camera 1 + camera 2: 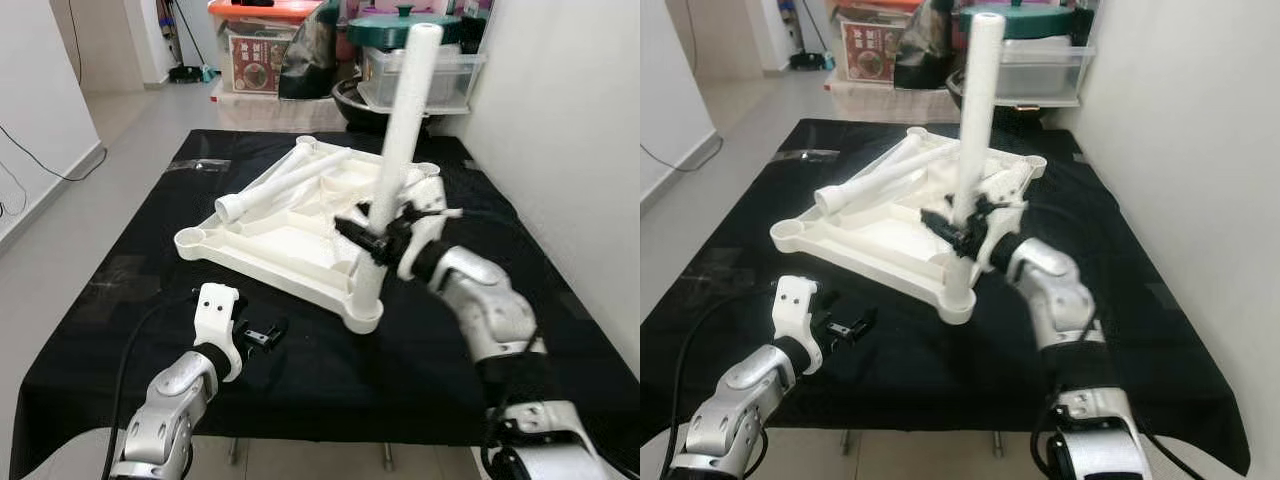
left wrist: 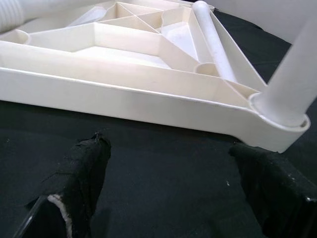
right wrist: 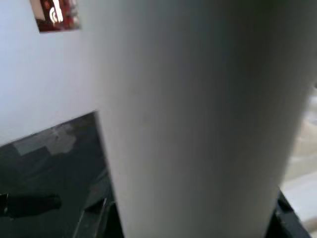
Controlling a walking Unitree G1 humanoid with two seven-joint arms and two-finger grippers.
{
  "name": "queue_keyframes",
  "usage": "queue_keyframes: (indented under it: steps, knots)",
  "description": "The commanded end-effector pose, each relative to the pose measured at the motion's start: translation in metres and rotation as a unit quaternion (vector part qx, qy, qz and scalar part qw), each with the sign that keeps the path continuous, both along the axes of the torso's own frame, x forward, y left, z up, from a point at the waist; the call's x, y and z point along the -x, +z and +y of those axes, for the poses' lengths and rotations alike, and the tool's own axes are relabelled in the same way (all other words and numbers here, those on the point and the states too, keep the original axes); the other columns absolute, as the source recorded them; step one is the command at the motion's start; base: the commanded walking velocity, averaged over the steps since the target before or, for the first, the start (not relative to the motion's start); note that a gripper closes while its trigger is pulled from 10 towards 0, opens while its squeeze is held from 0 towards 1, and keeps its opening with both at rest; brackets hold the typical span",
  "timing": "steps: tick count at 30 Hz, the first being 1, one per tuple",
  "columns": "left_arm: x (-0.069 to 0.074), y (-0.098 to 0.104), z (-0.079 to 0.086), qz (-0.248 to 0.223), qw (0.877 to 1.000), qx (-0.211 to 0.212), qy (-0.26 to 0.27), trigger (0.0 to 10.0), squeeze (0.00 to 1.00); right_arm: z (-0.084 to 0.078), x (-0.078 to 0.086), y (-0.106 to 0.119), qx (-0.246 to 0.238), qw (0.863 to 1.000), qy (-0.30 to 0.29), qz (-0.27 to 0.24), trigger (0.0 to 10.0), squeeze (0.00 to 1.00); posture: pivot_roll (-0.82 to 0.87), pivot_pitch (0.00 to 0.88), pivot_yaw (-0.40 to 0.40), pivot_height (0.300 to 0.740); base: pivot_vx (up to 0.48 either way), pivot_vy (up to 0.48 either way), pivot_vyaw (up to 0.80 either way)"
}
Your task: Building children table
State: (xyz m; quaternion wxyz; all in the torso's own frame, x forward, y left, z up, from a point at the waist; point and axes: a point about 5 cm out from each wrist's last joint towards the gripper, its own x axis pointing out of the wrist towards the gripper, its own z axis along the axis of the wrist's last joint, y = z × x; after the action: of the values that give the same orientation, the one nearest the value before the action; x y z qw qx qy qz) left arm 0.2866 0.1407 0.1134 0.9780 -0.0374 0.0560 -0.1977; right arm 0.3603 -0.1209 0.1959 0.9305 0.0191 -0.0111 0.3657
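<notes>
A white plastic table top (image 1: 250, 262) lies upside down on the black cloth (image 1: 330, 390). One white leg (image 1: 400, 140) stands nearly upright in its near corner socket (image 1: 365, 315). My right gripper (image 1: 372, 232) is shut on the lower part of that leg, which looms close in the right wrist view (image 3: 198, 124). Three loose legs (image 1: 290, 182) lie across the underside. My left gripper (image 1: 262, 333) rests low over the cloth at the front left, open and holding nothing, its fingers (image 2: 81, 173) spread wide and facing the table top's side wall (image 2: 124, 99).
Behind the work surface stand an orange-lidded storage box (image 1: 262, 50), a clear bin (image 1: 420, 75) and a green pot lid (image 1: 405, 25). A white wall (image 1: 560, 150) runs close along the right. Open floor (image 1: 60, 230) lies to the left.
</notes>
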Motion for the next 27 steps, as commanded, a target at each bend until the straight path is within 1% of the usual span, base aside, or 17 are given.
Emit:
queue_keyframes:
  steps: [1,4,5,6,7,8,9,11,14,17,18,19,20,21,22,26,27]
  knots:
    - [0.002,-0.003,0.001,0.006,1.000,0.001,0.003,10.0,0.00,0.004,-0.002,-0.014,-0.015,0.999,-0.016,0.033,0.0,0.00,0.06,0.000,-0.067,0.740,0.000,0.000,0.00]
    - [0.004,-0.003,0.003,0.006,1.000,0.001,0.005,10.0,0.00,-0.002,-0.003,-0.016,-0.032,0.997,-0.066,0.038,0.0,0.00,0.05,0.000,-0.064,0.740,0.000,0.000,0.00]
    - [0.005,-0.004,0.002,0.008,1.000,0.001,0.004,10.0,0.00,-0.016,-0.008,-0.022,-0.037,0.984,-0.165,0.057,0.0,0.00,0.04,0.000,-0.058,0.740,0.000,0.000,0.00]
    - [0.005,-0.004,0.002,0.008,1.000,0.001,0.004,10.0,0.00,-0.016,-0.008,-0.022,-0.037,0.984,-0.165,0.057,0.0,0.00,0.04,0.000,-0.058,0.740,0.000,0.000,0.00]
    - [0.005,-0.005,0.002,0.010,1.000,0.000,0.003,10.0,0.00,-0.029,-0.011,-0.028,-0.040,0.966,-0.245,0.075,0.0,0.00,0.04,0.000,-0.057,0.740,0.000,0.000,0.00]
    - [0.006,-0.006,0.000,0.011,1.000,0.001,-0.001,10.0,0.00,-0.053,-0.009,-0.037,-0.036,0.925,-0.366,0.092,0.0,0.00,0.04,0.000,-0.052,0.740,0.000,0.000,0.00]
    - [0.006,-0.006,0.000,0.011,1.000,0.001,-0.001,10.0,0.00,-0.053,-0.009,-0.037,-0.036,0.925,-0.366,0.092,0.0,0.00,0.04,0.000,-0.052,0.740,0.000,0.000,0.00]
    - [0.005,-0.005,-0.002,0.011,1.000,0.001,-0.005,10.0,0.00,-0.082,0.004,-0.046,-0.033,0.856,-0.507,0.097,0.0,0.00,0.03,0.000,-0.040,0.740,0.000,0.000,0.00]
    - [0.003,-0.004,-0.003,0.011,1.000,0.000,-0.008,10.0,0.00,-0.081,0.020,-0.046,-0.028,0.833,-0.548,0.076,0.0,0.00,0.03,0.000,-0.039,0.740,0.000,0.000,0.00]
    - [0.003,-0.004,-0.003,0.011,1.000,0.000,-0.009,10.0,0.00,-0.074,0.021,-0.046,-0.021,0.845,-0.529,0.077,0.0,0.00,0.02,0.000,-0.041,0.740,0.000,0.000,0.00]
    - [0.003,-0.004,-0.002,0.010,1.000,0.000,-0.009,10.0,0.00,-0.061,0.021,-0.042,-0.016,0.869,-0.490,0.075,10.0,0.00,0.03,0.000,-0.042,0.740,0.000,0.000,0.00]
    - [0.003,-0.003,-0.002,0.010,1.000,0.000,-0.009,10.0,0.00,-0.053,0.021,-0.039,-0.013,0.884,-0.461,0.073,10.0,0.00,0.03,0.000,-0.042,0.740,0.000,0.000,0.00]
    - [0.003,-0.003,-0.002,0.010,1.000,0.000,-0.009,10.0,0.00,-0.053,0.021,-0.039,-0.013,0.884,-0.461,0.073,10.0,0.00,0.03,0.000,-0.042,0.740,0.000,0.000,0.00]
    - [0.004,-0.004,-0.001,0.010,1.000,0.000,-0.008,10.0,0.00,-0.040,0.020,-0.028,-0.021,0.909,-0.414,0.043,10.0,0.04,0.02,0.000,-0.044,0.740,0.000,0.000,0.00]
    - [0.004,-0.005,-0.001,0.011,1.000,0.001,-0.008,10.0,0.00,-0.031,0.018,-0.019,-0.037,0.926,-0.375,0.024,10.0,1.00,0.02,0.000,-0.044,0.740,0.000,0.000,0.00]
    - [0.005,-0.006,-0.003,0.013,1.000,0.002,-0.008,10.0,0.00,-0.016,0.009,-0.002,-0.051,0.955,-0.291,0.008,10.0,1.00,0.03,0.000,-0.045,0.740,0.000,0.000,0.00]
    - [0.005,-0.006,-0.003,0.013,1.000,0.002,-0.008,10.0,0.00,-0.012,0.006,0.003,-0.050,0.966,-0.254,0.010,10.0,0.65,0.03,0.000,-0.048,0.740,0.000,0.000,0.00]
